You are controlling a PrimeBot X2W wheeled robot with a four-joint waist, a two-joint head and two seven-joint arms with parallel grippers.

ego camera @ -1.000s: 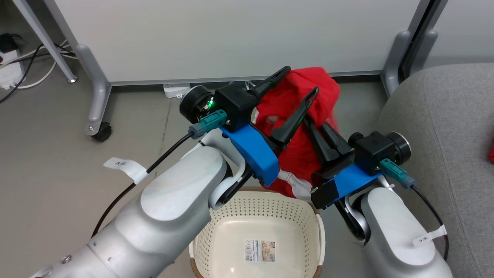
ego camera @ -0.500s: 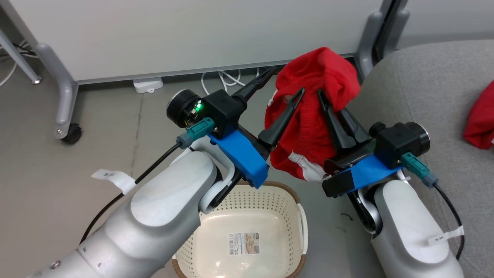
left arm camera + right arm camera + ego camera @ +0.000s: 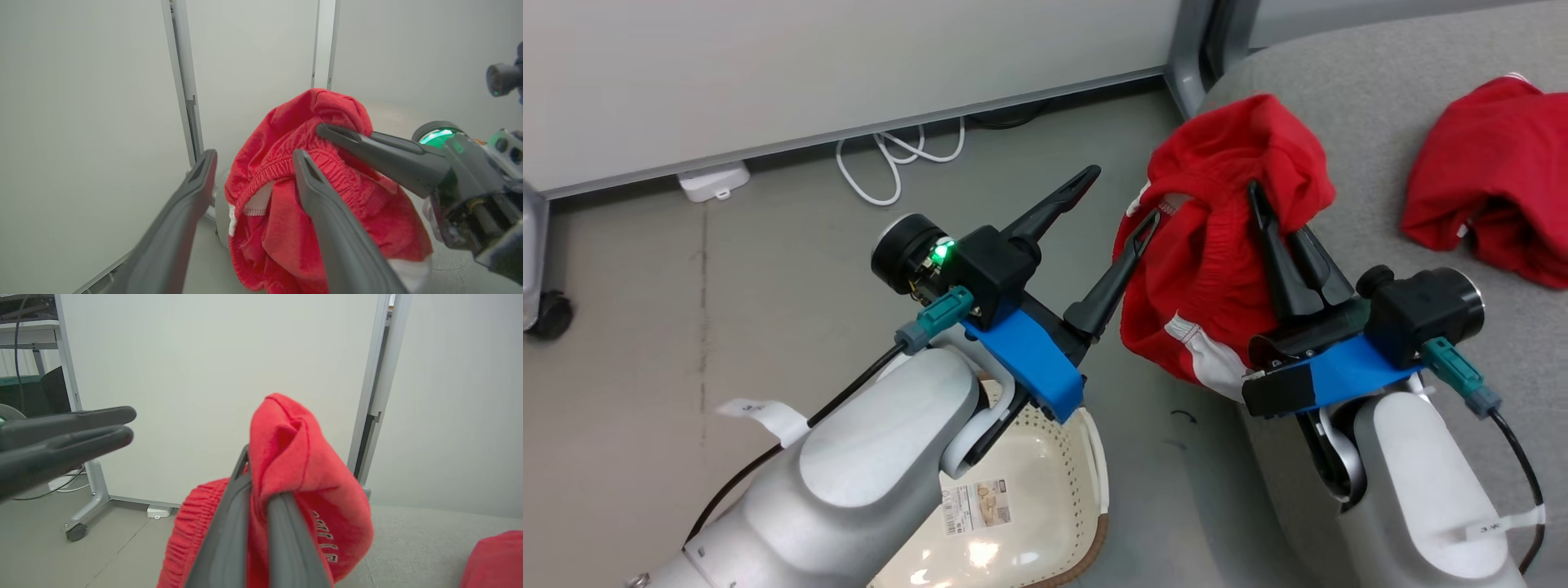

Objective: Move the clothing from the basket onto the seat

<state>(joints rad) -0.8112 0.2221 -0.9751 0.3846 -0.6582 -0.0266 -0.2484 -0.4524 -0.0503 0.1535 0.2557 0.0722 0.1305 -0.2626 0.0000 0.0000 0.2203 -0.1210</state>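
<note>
Two garments: we are pinching the trimmed garment [image 3: 1217, 253] in our closed right gripper [image 3: 1270, 211]. It is now hanging at the sofa's [image 3: 1405, 90] edge, having swung off from above the emptied basket [image 3: 1097, 457]. The other garment [image 3: 1494, 196] is lying on the sofa. Our left gripper [image 3: 1121, 194] is gaping empty alongside. Only the drop is remaining, we judge.

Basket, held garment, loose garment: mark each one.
basket [image 3: 1062, 449], head view, on its inner wall.
held garment [image 3: 1209, 261], head view, on its gathered waistband.
loose garment [image 3: 1494, 163], head view, on its bunched middle.
</note>
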